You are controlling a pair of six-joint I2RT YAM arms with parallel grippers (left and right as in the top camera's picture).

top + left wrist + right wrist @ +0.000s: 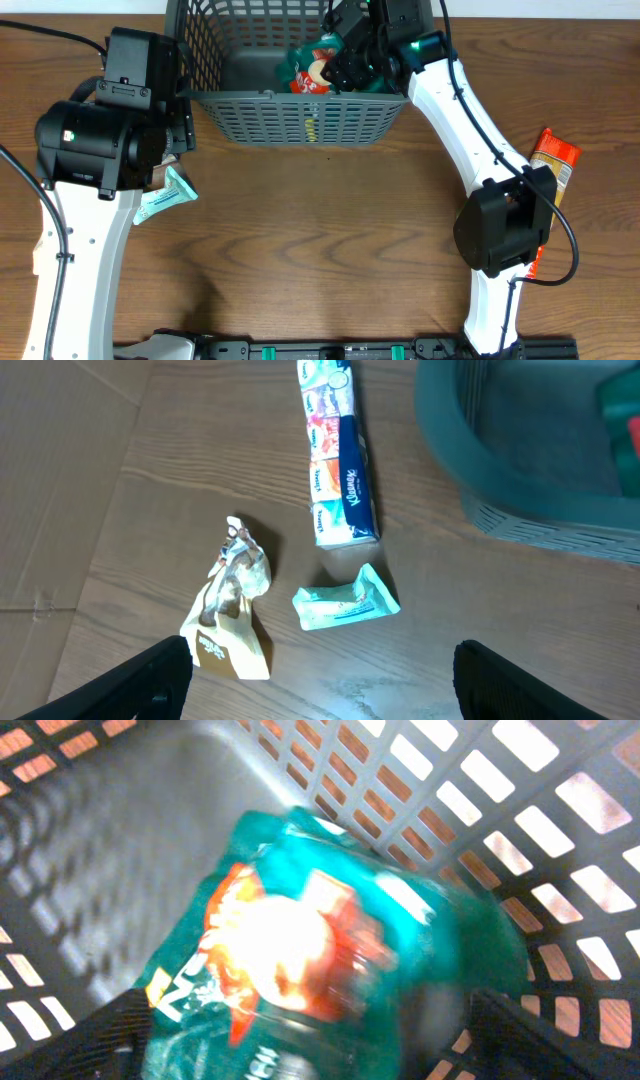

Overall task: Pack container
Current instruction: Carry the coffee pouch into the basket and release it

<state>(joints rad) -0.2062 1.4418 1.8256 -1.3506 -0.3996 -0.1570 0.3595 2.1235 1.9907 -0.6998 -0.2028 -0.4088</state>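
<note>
The dark grey lattice basket (300,120) stands at the table's far middle; it also shows in the left wrist view (520,470) and the right wrist view (500,810). A teal and red snack packet (315,68) lies inside it by the right wall. My right gripper (345,70) is inside the basket, right over that packet (320,950). Its fingers (315,1050) are spread wide, with a gap at the right finger. My left gripper (320,680) is open and empty above the table, left of the basket.
Under the left gripper lie a small teal packet (345,603), a cream and brown packet (232,610) and a long Kleenex tissue pack (340,455). The teal packet also shows in the overhead view (165,195). An orange packet (553,160) lies at the right edge.
</note>
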